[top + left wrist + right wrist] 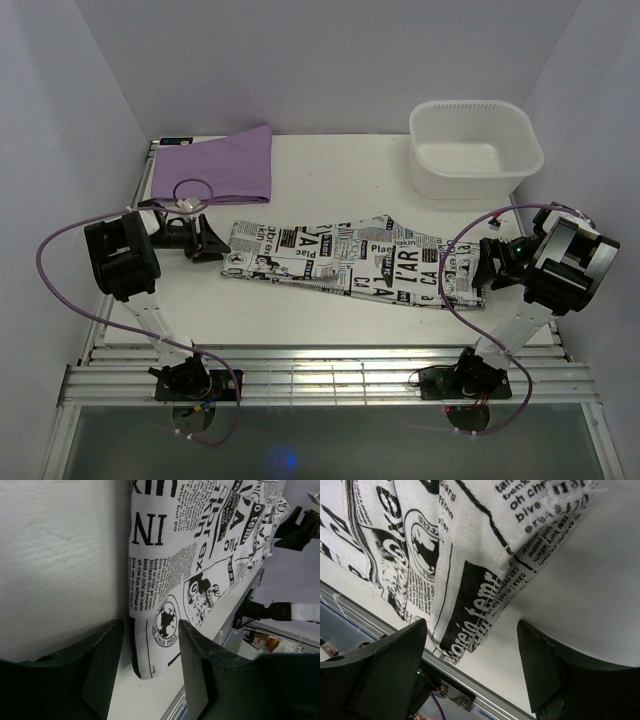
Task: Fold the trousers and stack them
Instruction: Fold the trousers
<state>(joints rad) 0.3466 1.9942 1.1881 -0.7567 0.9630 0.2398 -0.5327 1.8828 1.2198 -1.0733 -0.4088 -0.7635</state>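
The trousers (350,262), white with black newspaper print, lie flat across the middle of the white table (330,180), folded into a long band that runs from left to right and slants slightly toward the near edge at its right end. The left gripper (207,246) sits low at the band's left end. In the left wrist view its two dark fingers (100,665) stand apart, one on each side of a rounded corner of the printed fabric, which lies on the tabletop between them and is not pinched. The right gripper (478,272) sits at the band's right end. In the right wrist view its jaws are spread wide, and a corner of the fabric with a black text block reaches into the gap between the fingers (395,660) without being clamped. That corner lies close to the table's near edge, with a strip of bare table between it and the metal rail (455,692). A plain purple cloth (215,165) lies folded at the far left of the table, only a small gap from the trousers. A white plastic basin (465,183) stands at the far right corner.
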